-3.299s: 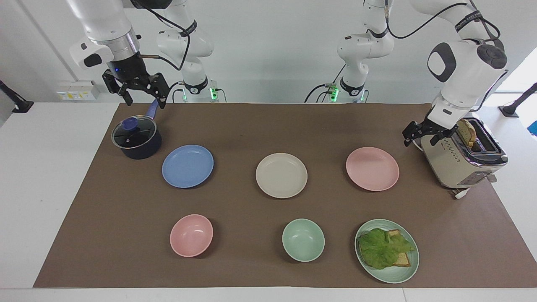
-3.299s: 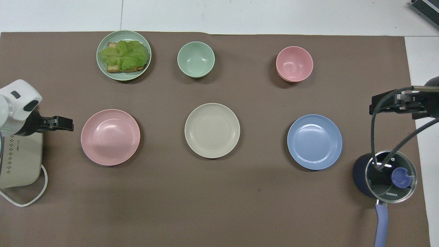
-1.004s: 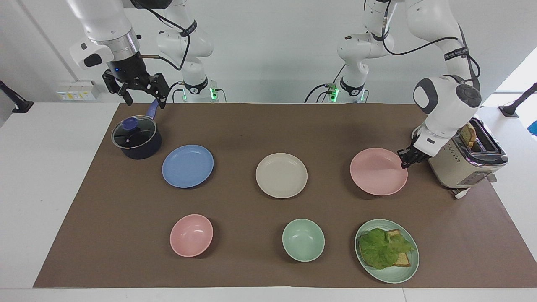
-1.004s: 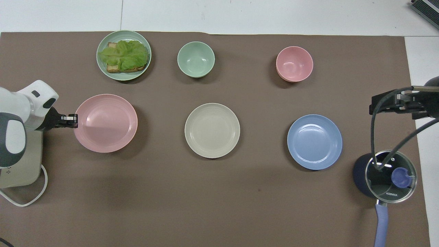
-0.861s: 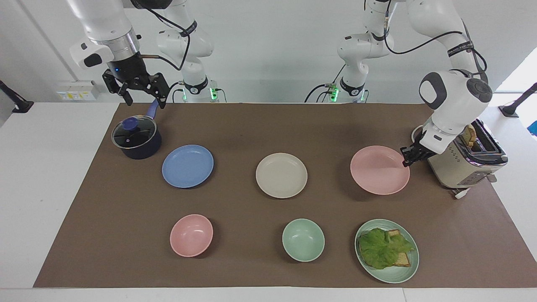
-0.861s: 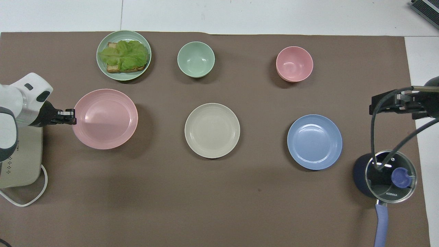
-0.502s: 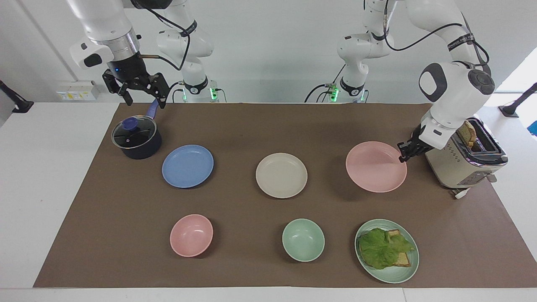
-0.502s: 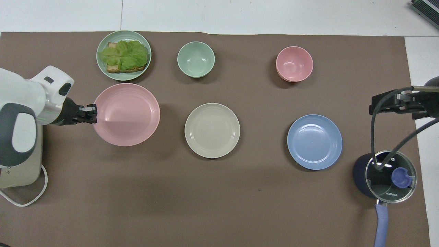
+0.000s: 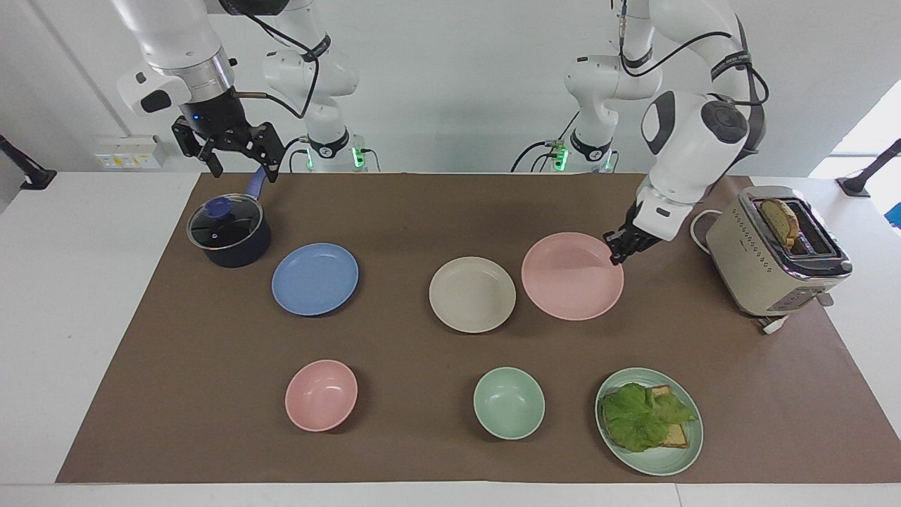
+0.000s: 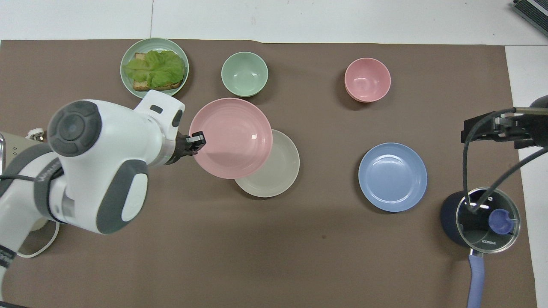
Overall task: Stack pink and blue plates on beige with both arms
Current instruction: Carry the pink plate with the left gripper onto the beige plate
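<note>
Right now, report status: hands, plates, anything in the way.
Left hand shut on pink plate rim, plate airborne beside beige plate. Right hand open, waiting over the pot. Blue plate untouched. Nothing on beige.

A saucepan [image 9: 229, 236] stands at the right arm's end, a toaster [image 9: 774, 257] at the left arm's, three plates [image 9: 314, 279] between, bowls [image 9: 321, 395] farther out.

White table [image 9: 84, 296], brown mat [image 9: 422, 211], plain white wall [image 9: 450, 84], wall sockets [image 9: 127, 153], bright daylight at one side.
</note>
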Controlling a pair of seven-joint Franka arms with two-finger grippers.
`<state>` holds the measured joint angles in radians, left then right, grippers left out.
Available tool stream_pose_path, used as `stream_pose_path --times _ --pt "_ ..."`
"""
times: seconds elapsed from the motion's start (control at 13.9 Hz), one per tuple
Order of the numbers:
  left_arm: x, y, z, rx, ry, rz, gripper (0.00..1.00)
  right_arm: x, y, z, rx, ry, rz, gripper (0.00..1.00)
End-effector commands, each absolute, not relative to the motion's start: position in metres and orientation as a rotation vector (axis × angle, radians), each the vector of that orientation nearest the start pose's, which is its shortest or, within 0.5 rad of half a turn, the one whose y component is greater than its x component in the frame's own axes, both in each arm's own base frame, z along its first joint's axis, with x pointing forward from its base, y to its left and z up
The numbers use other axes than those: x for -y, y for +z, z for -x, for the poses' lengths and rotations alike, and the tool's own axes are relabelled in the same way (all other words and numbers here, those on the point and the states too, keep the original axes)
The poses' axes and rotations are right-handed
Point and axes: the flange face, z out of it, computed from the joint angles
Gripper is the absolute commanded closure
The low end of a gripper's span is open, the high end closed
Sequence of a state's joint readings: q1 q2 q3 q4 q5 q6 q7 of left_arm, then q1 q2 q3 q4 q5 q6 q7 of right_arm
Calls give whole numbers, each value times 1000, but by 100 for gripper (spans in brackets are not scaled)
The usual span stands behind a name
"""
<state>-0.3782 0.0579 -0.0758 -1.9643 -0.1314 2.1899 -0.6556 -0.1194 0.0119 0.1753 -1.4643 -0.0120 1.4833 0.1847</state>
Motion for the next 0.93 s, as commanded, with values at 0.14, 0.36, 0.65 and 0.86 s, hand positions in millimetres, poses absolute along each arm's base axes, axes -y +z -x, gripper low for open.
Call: stream_pose_path --times 0.14,0.36,0.65,0.86 --pt "298 406 -507 452 -194 3329 100 -23 661 -546 -199 4 3122 0" --pt "307 385 -493 419 -182 3328 100 -19 661 -547 -207 0 3121 0" --pt "313 362 -484 358 -147 3318 100 -15 656 -548 -224 -24 3120 0" --pt "315 353 -481 339 -131 3313 100 -10 652 -546 -236 -22 3121 0"
